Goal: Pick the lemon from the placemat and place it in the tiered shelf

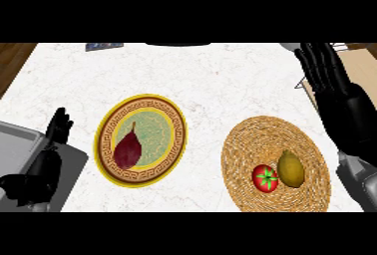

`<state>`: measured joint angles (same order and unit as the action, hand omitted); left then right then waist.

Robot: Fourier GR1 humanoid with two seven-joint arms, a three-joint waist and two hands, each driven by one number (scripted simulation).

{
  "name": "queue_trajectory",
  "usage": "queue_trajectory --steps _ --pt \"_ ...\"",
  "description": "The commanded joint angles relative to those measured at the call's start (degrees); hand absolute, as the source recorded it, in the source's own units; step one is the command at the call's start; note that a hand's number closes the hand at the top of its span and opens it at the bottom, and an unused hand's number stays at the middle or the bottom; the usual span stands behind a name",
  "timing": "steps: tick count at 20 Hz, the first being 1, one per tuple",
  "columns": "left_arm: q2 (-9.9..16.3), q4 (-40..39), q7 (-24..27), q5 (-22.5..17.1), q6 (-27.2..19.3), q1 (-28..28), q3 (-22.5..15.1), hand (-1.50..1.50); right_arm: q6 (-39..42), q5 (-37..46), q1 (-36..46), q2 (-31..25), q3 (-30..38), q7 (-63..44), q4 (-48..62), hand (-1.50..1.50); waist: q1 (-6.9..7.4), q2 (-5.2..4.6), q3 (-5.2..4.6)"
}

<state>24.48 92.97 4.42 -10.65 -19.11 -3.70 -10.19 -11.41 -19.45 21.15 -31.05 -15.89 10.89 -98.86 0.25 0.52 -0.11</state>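
A yellow-green lemon (pixel 290 168) lies on the round woven placemat (pixel 258 139) at the lower right, touching a red tomato (pixel 265 178) on its left. My right hand (pixel 327 69) is raised at the far right with its fingers straight and open, above and beyond the placemat, holding nothing. My left hand (pixel 55 132) rests open at the lower left edge, fingers up. A pale wooden corner of the tiered shelf (pixel 362 64) shows at the right edge behind the right hand; most of it is out of view.
A yellow patterned plate (pixel 158 107) with a dark red sweet potato (pixel 128 149) sits left of centre. A grey tray (pixel 18 137) lies at the left edge. A small blue object (pixel 103 47) sits at the counter's far edge.
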Motion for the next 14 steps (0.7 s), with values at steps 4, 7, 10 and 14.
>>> queue_trajectory --steps 4,7,10,14 --pt "2.0 -2.9 -3.9 -1.1 4.4 -1.2 4.9 0.00 -16.6 8.8 -2.8 4.8 1.4 -7.3 6.4 1.50 -0.25 -0.80 -0.08" --pt "1.6 -2.5 -5.3 -1.9 4.1 -2.4 4.7 0.00 -23.6 16.1 -10.7 -4.5 6.2 -13.3 17.7 1.50 -5.42 -2.67 -1.38" --pt "2.1 -4.2 -6.4 -3.3 5.3 -4.2 5.5 0.00 -38.9 22.7 -14.0 0.2 8.1 -13.4 20.5 1.50 -3.88 -1.20 -0.54" --pt "3.2 -5.8 -9.0 -4.9 8.2 -1.5 5.5 0.00 -51.9 32.9 -15.3 13.5 -3.1 -18.8 19.3 -1.50 -1.07 -0.56 -0.20"
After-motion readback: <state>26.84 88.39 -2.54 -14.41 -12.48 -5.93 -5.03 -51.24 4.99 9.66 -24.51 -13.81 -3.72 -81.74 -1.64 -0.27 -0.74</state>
